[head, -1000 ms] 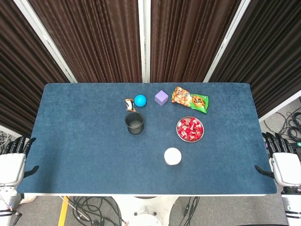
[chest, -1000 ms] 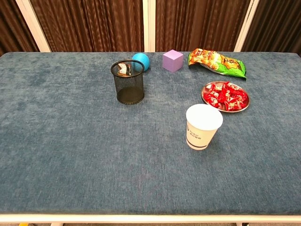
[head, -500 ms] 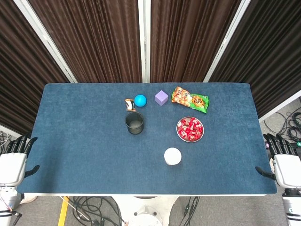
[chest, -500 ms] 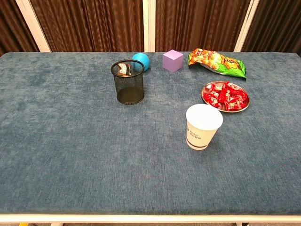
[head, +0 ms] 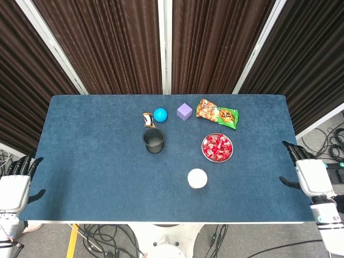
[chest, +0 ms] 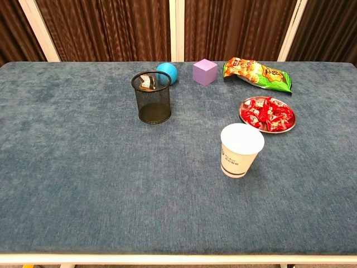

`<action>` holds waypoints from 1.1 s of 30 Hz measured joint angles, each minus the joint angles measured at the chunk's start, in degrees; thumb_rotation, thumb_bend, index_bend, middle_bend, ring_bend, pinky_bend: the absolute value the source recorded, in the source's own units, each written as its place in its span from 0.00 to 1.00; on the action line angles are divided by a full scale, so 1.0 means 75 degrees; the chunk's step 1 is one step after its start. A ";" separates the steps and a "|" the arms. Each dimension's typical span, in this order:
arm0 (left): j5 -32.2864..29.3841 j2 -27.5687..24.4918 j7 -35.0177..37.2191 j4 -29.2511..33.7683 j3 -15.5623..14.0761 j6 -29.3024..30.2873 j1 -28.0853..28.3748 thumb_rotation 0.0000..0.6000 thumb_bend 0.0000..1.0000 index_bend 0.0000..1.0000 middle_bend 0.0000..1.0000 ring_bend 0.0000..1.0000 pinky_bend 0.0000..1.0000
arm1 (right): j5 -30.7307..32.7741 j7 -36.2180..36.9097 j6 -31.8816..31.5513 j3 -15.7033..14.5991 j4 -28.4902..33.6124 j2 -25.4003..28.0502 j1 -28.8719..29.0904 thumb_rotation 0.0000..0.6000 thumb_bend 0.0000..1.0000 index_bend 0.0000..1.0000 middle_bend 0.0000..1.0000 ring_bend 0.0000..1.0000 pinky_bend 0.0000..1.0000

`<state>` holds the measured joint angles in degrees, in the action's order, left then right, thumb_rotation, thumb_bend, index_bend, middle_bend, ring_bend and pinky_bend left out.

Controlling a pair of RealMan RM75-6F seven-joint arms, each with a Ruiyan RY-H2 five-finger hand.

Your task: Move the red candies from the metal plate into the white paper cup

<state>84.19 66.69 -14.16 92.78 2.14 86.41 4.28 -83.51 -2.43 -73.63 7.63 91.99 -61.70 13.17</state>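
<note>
The right hand (head: 308,176), fingers spread and holding nothing, is over the table's (head: 97,161) edge, and the red candies (head: 217,147) lie in the metal plate (head: 217,159) far to its left, just behind the white paper cup (head: 197,178).

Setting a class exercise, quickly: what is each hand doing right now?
Left hand: open, holding nothing, off the table's corner.
Right hand: open, holding nothing, at the table edge.

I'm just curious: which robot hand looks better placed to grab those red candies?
Probably the right robot hand: it is over the table edge on the metal plate side, while the left robot hand sits far off.
</note>
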 measured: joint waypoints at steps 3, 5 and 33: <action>0.0010 -0.0019 0.0024 -0.0001 -0.0006 0.0063 -0.0042 1.00 0.00 0.21 0.16 0.14 0.19 | 0.0167 -0.0086 0.0591 0.0171 -0.0163 -0.0140 0.0498 1.00 0.08 0.16 0.35 0.38 0.61; 0.0010 -0.0032 0.0042 0.0004 -0.0010 0.0091 -0.0069 1.00 0.00 0.21 0.16 0.14 0.19 | 0.0283 -0.0193 0.0931 0.0264 -0.0286 -0.0257 0.0802 1.00 0.08 0.17 0.40 0.45 0.70; -0.0091 0.0083 0.0348 -0.0295 -0.0042 -0.0023 -0.0138 1.00 0.00 0.21 0.16 0.14 0.19 | 0.1981 -0.1846 0.4239 0.0189 -0.2750 -0.2947 0.3512 1.00 0.10 0.47 0.94 0.92 1.00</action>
<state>83.50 67.30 -11.55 90.57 1.82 86.24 3.24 -68.65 -16.27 -41.84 9.05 71.37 -83.80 39.51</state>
